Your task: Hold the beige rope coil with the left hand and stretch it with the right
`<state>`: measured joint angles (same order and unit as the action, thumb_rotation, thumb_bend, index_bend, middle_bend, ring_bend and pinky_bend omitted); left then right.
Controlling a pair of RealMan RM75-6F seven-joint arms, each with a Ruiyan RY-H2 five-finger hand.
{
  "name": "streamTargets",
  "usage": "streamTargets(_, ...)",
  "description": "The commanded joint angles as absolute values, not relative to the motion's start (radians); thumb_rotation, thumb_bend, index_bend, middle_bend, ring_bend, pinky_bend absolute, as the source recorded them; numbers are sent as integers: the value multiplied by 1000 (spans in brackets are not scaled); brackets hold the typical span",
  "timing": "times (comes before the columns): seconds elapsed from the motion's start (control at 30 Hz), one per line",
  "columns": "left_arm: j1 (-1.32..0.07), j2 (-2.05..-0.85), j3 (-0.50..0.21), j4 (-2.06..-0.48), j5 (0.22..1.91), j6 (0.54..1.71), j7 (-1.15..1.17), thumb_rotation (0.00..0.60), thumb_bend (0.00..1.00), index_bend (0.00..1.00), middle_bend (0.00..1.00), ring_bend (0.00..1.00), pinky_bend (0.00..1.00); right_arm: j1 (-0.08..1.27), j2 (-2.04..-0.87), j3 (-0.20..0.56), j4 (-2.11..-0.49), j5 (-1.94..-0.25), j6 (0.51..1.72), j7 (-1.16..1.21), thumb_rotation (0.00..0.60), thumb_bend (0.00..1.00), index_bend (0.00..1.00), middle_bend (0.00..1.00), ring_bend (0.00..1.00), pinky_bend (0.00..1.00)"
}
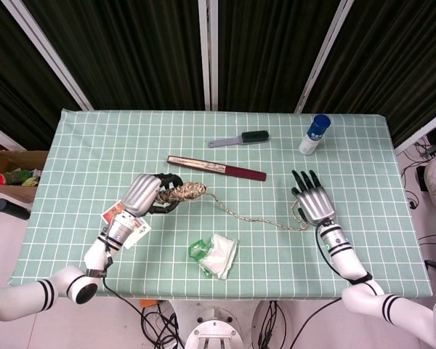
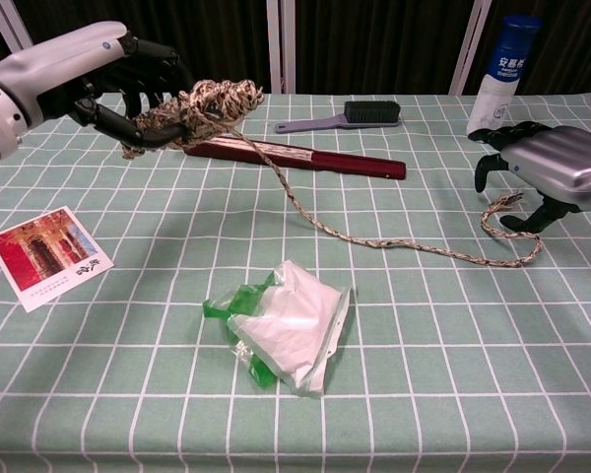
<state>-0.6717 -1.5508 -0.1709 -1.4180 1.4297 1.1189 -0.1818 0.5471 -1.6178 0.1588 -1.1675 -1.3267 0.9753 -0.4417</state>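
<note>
Left holds coil, right at rope tail

My left hand [image 2: 98,84] fingers clamp the rope coil [image 2: 202,106]; its tail runs rightward to my right hand [image 2: 547,172], whose spread fingers sit over the end, gripping nothing.

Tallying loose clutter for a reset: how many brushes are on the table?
1. A single brush lies at the far middle of the table, beyond the folded fan. None seems hidden.

Readable text: 1 label

The white tube with a blue cap [image 2: 499,77], standing just beyond the right hand [image 2: 552,169], carries white Chinese characters reading 安慕希; smaller print beneath them is too small to read.
</note>
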Motion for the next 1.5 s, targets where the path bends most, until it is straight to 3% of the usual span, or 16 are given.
streamTargets(0.03, -672, -1551, -170, -1416, 1428, 1117, -182, 600, 467, 727, 724, 576, 626, 549, -1646, 157, -1135, -1319, 990, -430, 600, 277, 427, 0, 0, 0)
streamTargets(0.2, -671, -1549, -170, -1415, 1425, 1116, -182, 600, 466, 727, 725, 576, 626, 553, -1678, 154, -1091, -1316, 1003, -411, 600, 275, 484, 0, 0, 0)
streamTargets(0.87, -673, -1543, -168, -1417, 1416, 1106, -176, 600, 477, 726, 724, 576, 623, 575, -1708, 147, -1041, -1296, 992, -393, 600, 354, 491, 0, 0, 0)
streamTargets(1.5, -674, -1538, -173, -1423, 1412, 1107, -178, 600, 480, 726, 724, 576, 623, 574, -1714, 134, -1007, -1317, 1014, -319, 600, 481, 667, 0, 0, 0)
